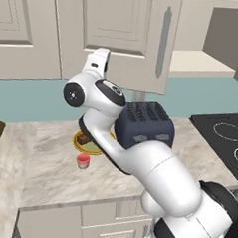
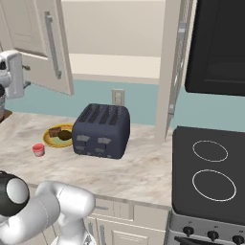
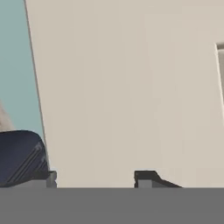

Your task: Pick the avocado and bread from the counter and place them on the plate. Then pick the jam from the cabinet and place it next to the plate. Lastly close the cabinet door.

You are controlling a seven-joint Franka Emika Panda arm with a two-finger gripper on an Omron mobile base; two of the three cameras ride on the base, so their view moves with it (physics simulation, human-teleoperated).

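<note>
You had the gripper (image 3: 95, 178), jaws apart and empty, facing the open cabinet door (image 1: 131, 37) at its twelve o'clock; jam (image 1: 83, 161) stood on the surface at the plate's (image 1: 81, 147) six o'clock.

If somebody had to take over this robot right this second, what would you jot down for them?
Gripper: raised against the open cabinet door, nothing between the fingertips; open or shut is unclear.
Plate on the counter, left of the toaster: bread and avocado already on it.
Jam stands on the counter beside the plate.
Left to do: close the cabinet door.
</note>
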